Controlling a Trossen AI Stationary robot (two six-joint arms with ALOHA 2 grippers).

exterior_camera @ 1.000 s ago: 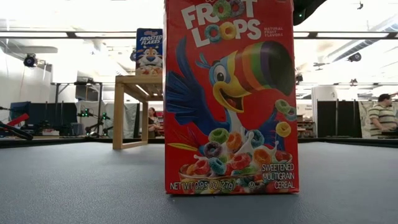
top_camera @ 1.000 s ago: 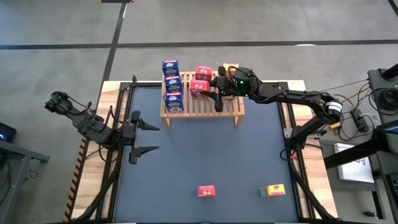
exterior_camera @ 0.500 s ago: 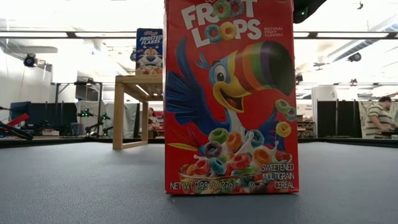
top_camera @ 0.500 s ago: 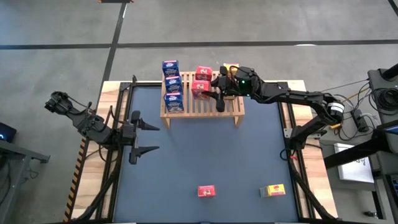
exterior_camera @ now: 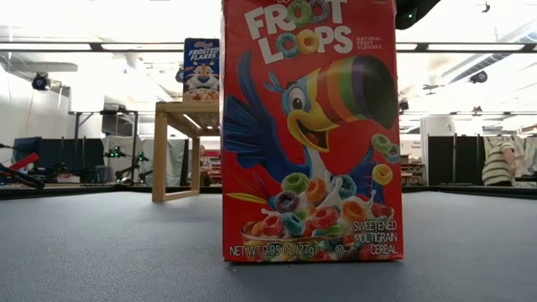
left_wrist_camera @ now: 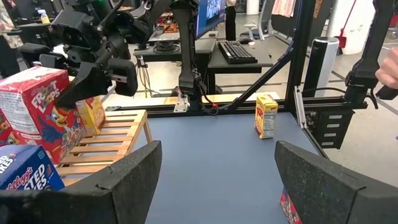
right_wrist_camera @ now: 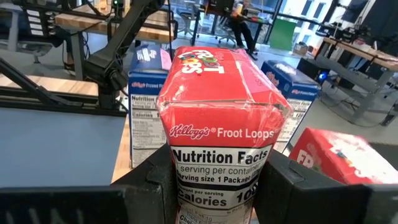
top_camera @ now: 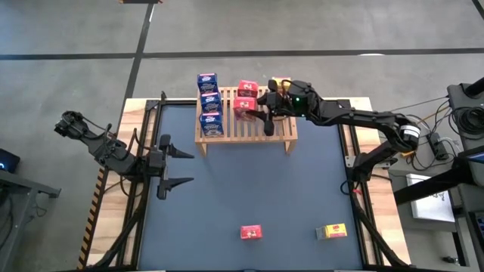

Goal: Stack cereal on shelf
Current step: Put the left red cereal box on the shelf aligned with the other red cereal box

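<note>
The shelf (top_camera: 246, 128) stands at the table's far side and carries three blue cereal boxes (top_camera: 210, 100) in a row at its left end. It also carries a red one (top_camera: 247, 88) and a yellow one (top_camera: 280, 81). My right gripper (top_camera: 261, 109) reaches in over the shelf from the right and is shut on another red cereal box (right_wrist_camera: 221, 124). Whether that box's bottom touches the slats is hidden. My left gripper (top_camera: 185, 166) waits open at the table's left side with nothing between its fingers. My right gripper pinches the red box between its two fingers (right_wrist_camera: 146, 186), one on each of two opposite faces, around the middle of the box. The nutrition-facts side panel (right_wrist_camera: 217, 171) faces back toward the wrist. The fingers come in level from the table's right. The box stands upright in the hold.
A red box (top_camera: 251, 232) and a yellow box (top_camera: 331, 231) stand near the table's front edge; the red one fills the low view (exterior_camera: 310, 130). Black frame rails (top_camera: 147, 151) run along both table sides. A person stands in the room behind (exterior_camera: 502, 159).
</note>
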